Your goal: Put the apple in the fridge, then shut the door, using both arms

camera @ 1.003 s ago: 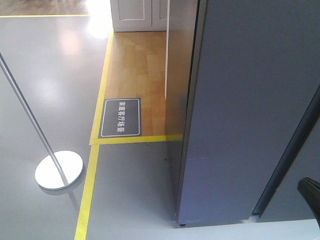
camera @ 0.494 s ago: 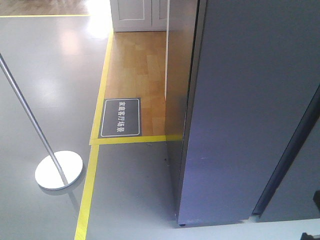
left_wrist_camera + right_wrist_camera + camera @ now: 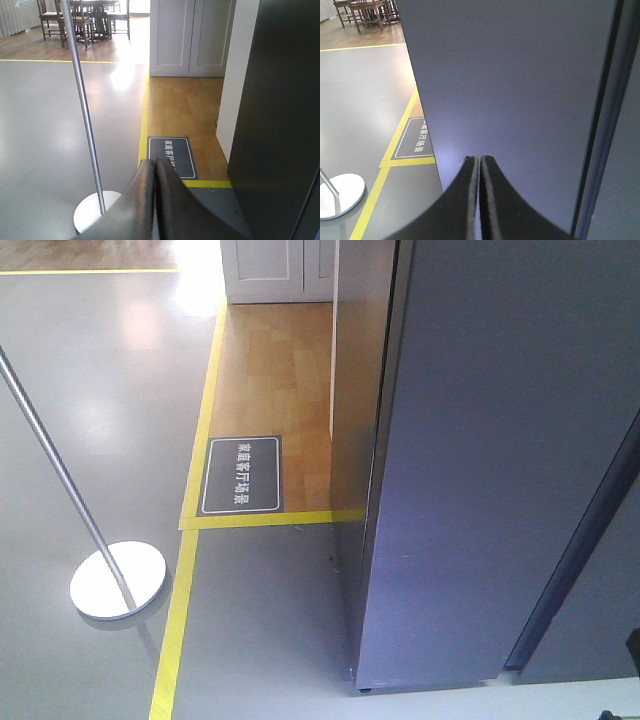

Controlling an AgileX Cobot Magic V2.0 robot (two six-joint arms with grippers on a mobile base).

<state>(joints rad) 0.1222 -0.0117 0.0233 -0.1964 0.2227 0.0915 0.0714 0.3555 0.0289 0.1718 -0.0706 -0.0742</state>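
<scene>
Both sets of fingers pinched together, empty: left gripper point(image 3: 154, 167), right gripper point(image 3: 479, 162). Door point(image 3: 500, 460) fills the frame's right; no apple visible. I'd push flat, steadily, until it seals.

Fridge point(image 3: 480, 470) dark grey face fills the right side, w/ door point(image 3: 520, 75) panel blocking straight ahead of right gripper point(image 3: 479, 159), fingers pressed together. Left of it, grey floor point(image 3: 100, 390) lies open. Pole stand point(image 3: 117, 580) rises near left gripper point(image 3: 154, 162), also closed.
</scene>
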